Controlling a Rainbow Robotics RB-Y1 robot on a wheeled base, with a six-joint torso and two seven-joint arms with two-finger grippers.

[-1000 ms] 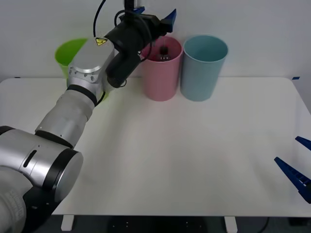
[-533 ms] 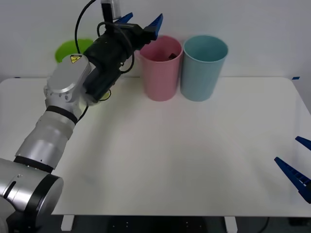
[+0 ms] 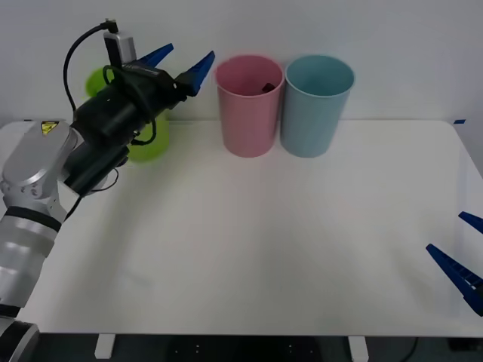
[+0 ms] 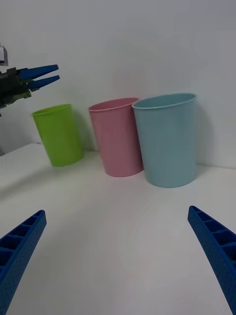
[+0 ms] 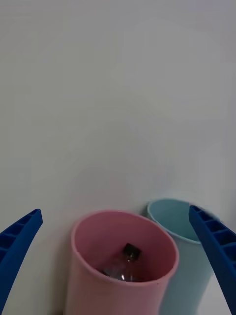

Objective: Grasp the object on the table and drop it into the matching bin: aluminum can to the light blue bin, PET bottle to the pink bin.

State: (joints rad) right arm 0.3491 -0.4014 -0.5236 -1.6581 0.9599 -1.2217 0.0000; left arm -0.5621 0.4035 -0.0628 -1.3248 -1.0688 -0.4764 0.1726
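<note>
Bottle work looks finished from my station: the PET bottle [image 5: 123,263] now lies inside the pink bin [image 3: 249,105], its black cap pointing up, though from the front I see only a dark spot at the rim, so I trust the left wrist camera more. One second ago my left gripper [image 3: 181,64] was directly above that bin; now it has pulled back to the left, in front of the lime green bin [image 3: 143,143], with its fingers spread wide and nothing between them. The light blue bin [image 3: 317,102] stands just right of the pink one and seems empty. My right gripper [image 3: 468,256] waits, also spread, at the near right edge of the table [image 3: 302,249].
</note>
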